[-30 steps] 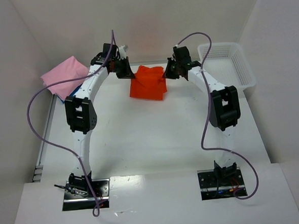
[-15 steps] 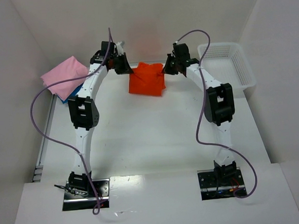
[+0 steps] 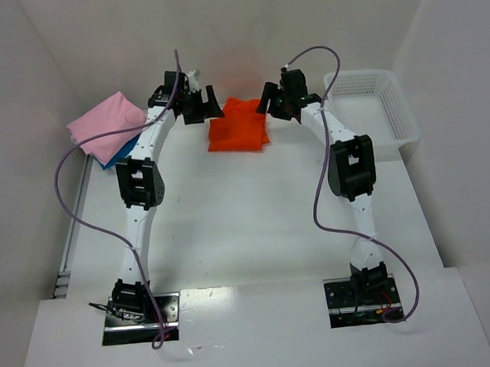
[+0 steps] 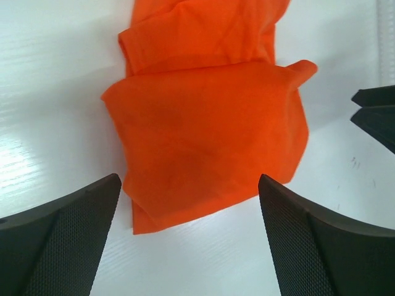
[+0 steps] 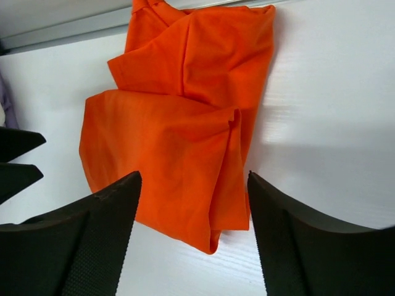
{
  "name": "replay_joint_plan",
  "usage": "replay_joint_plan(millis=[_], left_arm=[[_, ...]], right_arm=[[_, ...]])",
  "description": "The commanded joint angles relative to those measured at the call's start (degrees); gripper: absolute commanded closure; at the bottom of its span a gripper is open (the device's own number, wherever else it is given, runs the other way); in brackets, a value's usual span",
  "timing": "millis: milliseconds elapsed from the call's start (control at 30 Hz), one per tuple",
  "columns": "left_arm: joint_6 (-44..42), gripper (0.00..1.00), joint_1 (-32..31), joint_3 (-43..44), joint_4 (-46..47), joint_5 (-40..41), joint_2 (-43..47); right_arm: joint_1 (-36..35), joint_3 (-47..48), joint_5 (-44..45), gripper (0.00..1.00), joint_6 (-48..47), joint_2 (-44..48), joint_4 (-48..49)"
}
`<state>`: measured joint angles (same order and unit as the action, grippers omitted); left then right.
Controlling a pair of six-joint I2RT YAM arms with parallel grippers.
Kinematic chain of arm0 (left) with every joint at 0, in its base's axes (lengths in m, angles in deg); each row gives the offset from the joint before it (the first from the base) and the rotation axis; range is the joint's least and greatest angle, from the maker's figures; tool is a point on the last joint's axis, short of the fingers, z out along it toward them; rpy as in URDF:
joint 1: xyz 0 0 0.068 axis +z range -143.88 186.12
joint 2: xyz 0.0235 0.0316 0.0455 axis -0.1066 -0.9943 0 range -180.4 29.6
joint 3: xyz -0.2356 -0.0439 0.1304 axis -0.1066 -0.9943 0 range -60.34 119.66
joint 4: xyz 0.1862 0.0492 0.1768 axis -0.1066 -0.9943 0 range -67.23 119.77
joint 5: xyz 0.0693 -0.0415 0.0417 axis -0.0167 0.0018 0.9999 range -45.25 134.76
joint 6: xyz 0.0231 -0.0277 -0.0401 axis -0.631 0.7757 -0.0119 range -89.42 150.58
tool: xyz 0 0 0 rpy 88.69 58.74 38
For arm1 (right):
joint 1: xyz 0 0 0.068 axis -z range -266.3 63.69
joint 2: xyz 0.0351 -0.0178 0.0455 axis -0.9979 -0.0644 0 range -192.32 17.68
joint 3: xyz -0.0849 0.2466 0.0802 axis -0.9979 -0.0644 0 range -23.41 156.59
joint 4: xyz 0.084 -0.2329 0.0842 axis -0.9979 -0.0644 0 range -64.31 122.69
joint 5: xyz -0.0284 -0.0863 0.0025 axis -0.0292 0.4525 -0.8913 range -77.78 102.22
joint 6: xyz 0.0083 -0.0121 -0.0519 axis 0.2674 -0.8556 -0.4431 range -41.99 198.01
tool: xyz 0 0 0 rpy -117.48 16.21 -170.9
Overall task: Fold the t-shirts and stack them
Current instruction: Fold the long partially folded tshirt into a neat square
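Orange t-shirt [image 3: 236, 126], roughly folded, lying at the far middle of the table [image 3: 247, 225].
Left gripper [image 3: 206, 104] and right gripper [image 3: 266, 101] flank it, jaws spread, holding nothing. Pink t-shirt [image 3: 104, 121] overlies blue t-shirt [image 3: 115, 154] far left; white mesh basket [image 3: 373, 101] far right.

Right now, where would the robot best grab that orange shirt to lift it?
Probably by its two side edges, each arm descending on its own side: the orange shirt lies flat in folded layers, so a two-edge pinch should keep them together. The left gripper and right gripper hang open nearby.

Three t-shirts (orange [image 3: 236, 126], pink [image 3: 104, 121], blue [image 3: 117, 152]), one basket [image 3: 361, 74].
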<state>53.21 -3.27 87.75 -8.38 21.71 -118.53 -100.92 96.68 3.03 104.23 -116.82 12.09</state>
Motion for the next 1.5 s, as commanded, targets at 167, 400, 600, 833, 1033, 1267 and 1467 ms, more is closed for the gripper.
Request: replay_joint_plan(millis=[167,400,600,833,1033,1267,1467], left_arm=[[-2.33,0.0,0.86,1.24,-0.34,0.81,2.06],[-5.14,0.0,0.34,-13.31,-0.87,-0.42,7.06],[-5.06,0.0,0.33,-28.46,6.76,0.46,13.05],[-3.92,0.04,0.33,-30.05,9.14,-1.56,12.34],[-2.78,0.13,0.33,-28.04,10.55,-4.1,10.42],[-1.54,0.35,0.33,-24.17,10.55,-6.92,7.25],[-1.54,0.45,0.33,-23.64,10.55,-7.53,6.2]], right_arm=[[0.29,-2.9,1.47,0.2,-2.04,4.06,3.88],[0.29,-14.78,-2.94,0.16,-0.82,7.49,6.61],[-1.55,-21.13,-4.61,0.13,-0.82,9.96,9.17],[-3.32,-19.03,-6.45,0.13,-0.29,6.45,9.7],[-3.32,-14.72,-7.51,0.22,0.85,3.46,10.23],[-3.85,-11.47,-7.51,0.43,1.38,0.03,8.3],[-4.37,-11.46,-7.51,0.53,1.38,-1.03,6.63]])
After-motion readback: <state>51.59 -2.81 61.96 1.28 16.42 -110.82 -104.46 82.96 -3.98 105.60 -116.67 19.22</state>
